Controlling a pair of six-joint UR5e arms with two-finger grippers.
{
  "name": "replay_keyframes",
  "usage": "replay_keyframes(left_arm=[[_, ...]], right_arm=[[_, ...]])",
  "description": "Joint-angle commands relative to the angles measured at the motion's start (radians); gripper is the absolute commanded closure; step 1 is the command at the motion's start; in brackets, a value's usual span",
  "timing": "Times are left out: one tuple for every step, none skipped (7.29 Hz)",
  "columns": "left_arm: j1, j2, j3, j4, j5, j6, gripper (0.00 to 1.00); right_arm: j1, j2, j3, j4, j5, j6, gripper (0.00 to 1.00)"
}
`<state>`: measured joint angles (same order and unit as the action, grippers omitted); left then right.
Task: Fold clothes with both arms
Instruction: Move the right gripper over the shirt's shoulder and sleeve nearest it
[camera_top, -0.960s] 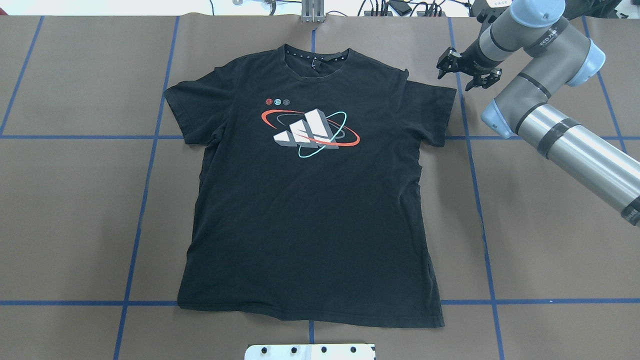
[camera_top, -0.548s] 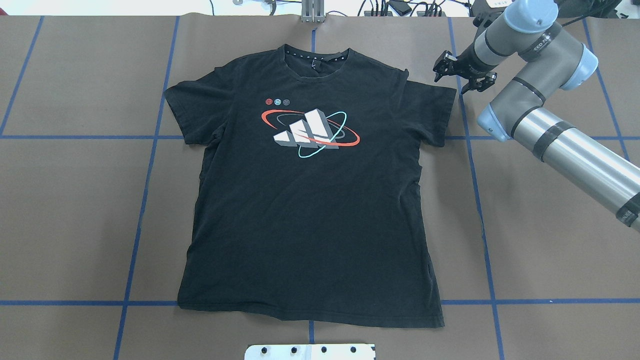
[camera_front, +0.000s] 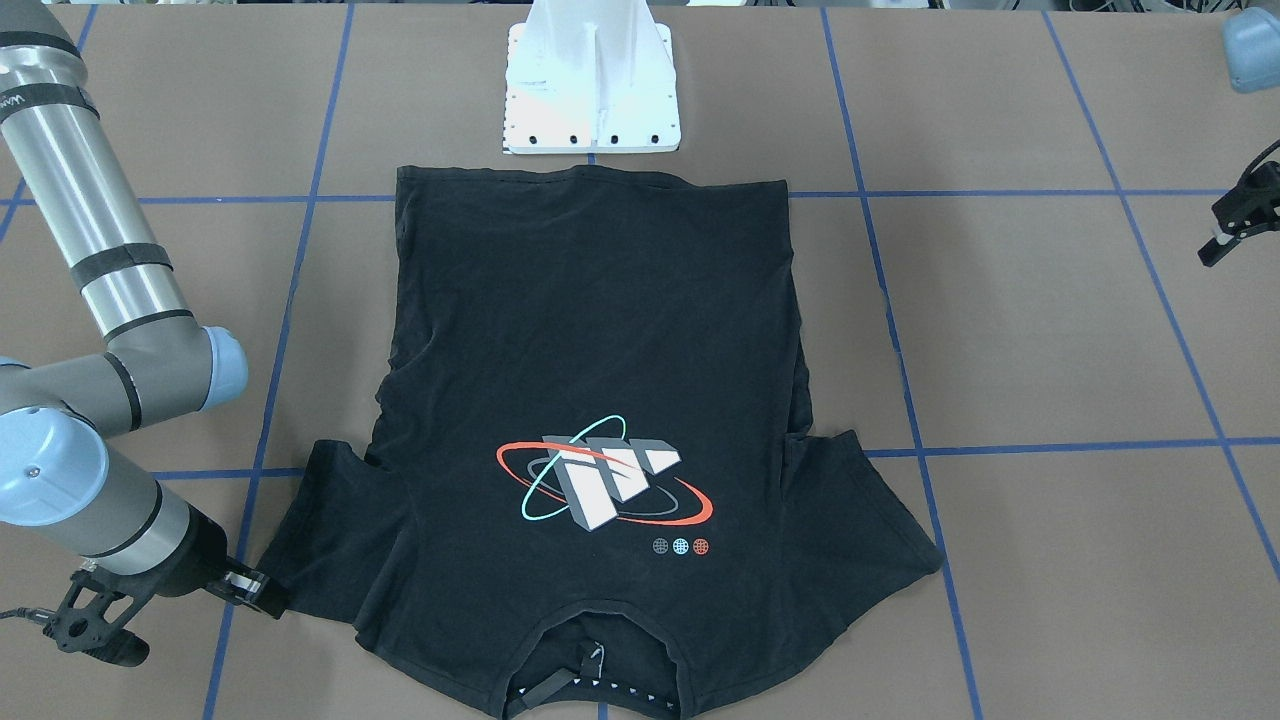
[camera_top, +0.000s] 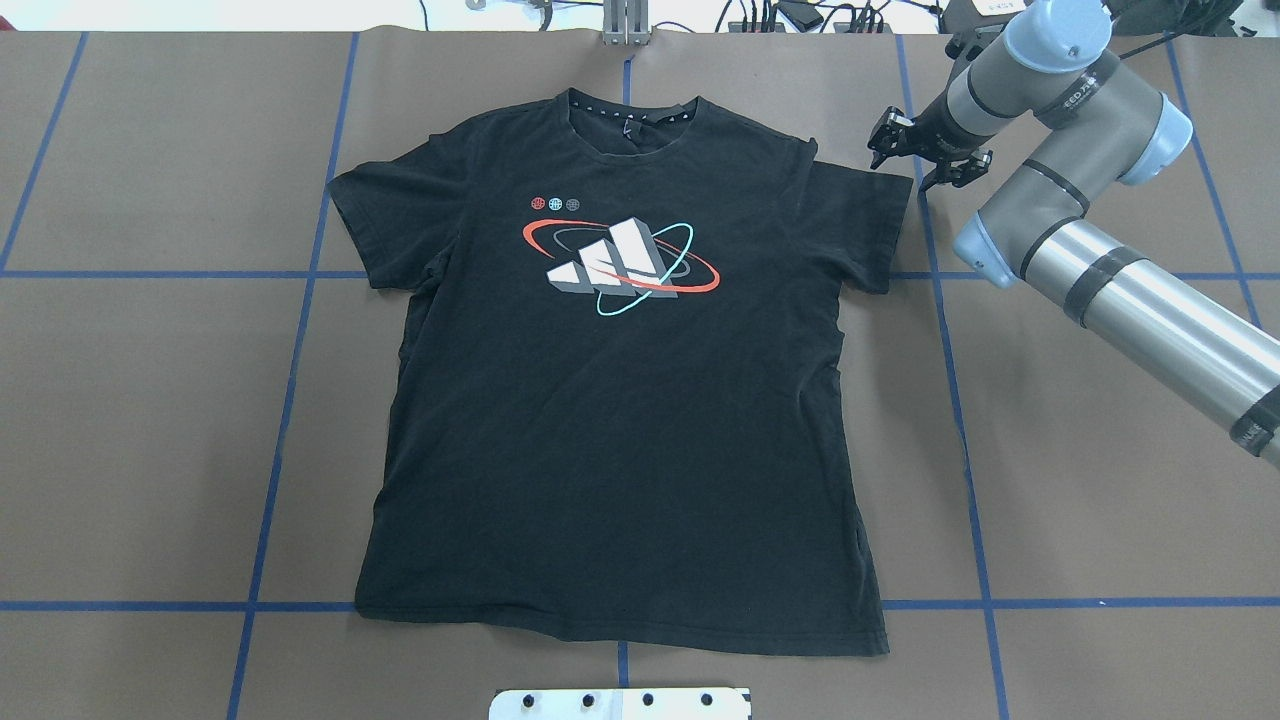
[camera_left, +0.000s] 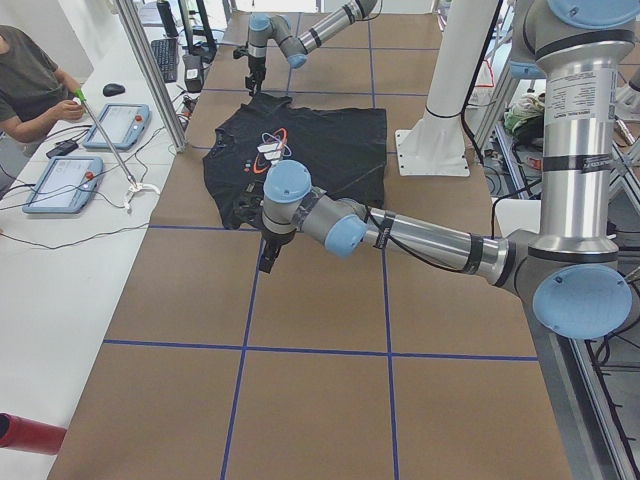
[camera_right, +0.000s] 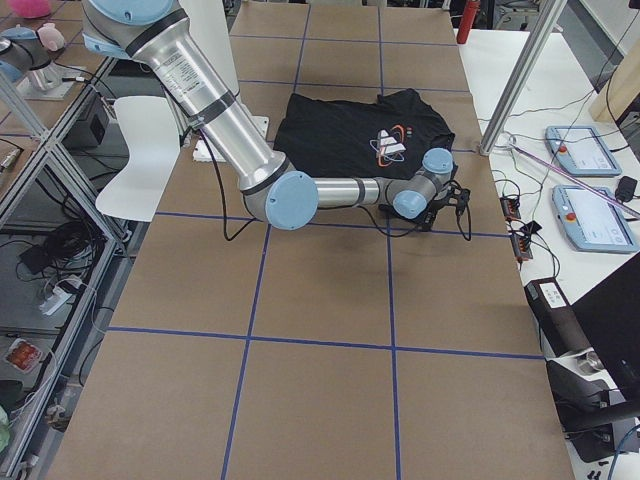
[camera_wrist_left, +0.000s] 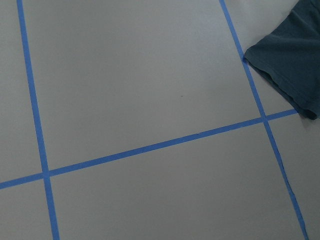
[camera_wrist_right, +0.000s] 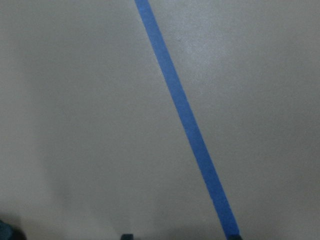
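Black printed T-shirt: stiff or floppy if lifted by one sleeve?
Likely floppy: the black printed T-shirt lies flat with soft wrinkles along its sides, so it would probably drape when lifted. Pushed, the thin cloth would likely bunch rather than slide on the brown table.

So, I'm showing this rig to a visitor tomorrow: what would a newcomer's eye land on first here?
Most likely the black T-shirt, spread flat and face up in the middle of the brown table, with its white block print ringed in red and teal on the chest. Next, the right arm at the overhead view's right, with its open claw by the shirt's sleeve at the collar end.
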<state>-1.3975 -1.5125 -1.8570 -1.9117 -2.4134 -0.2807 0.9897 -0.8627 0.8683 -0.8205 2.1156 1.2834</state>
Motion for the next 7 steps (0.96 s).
replay_keyframes(left_arm=[[0.0,0.0,-0.001,0.0,-0.001,0.0,0.0],[0.0,0.0,-0.001,0.0,-0.001,0.0,0.0],[0.0,0.0,-0.001,0.0,-0.001,0.0,0.0],[0.0,0.0,-0.002,0.0,-0.001,0.0,0.0],[0.0,0.0,-0.002,0.0,-0.001,0.0,0.0],[0.0,0.0,-0.002,0.0,-0.001,0.0,0.0],[0.0,-0.002,-0.002,0.0,-0.001,0.0,0.01]], right_arm=[[0.0,0.001,0.0,-0.002,0.0,0.007,1.0],[0.001,-0.001,0.0,-0.002,0.0,0.007,1.0],[0.001,-0.001,0.0,-0.002,0.0,0.008,1.0],[0.009,0.001,0.011,0.0,0.001,0.013,1.0],[0.018,-0.012,0.053,-0.008,0.015,0.011,1.0],[0.024,-0.077,0.148,-0.038,0.047,0.011,1.0],[0.027,-0.151,0.237,-0.043,0.052,0.011,1.0]])
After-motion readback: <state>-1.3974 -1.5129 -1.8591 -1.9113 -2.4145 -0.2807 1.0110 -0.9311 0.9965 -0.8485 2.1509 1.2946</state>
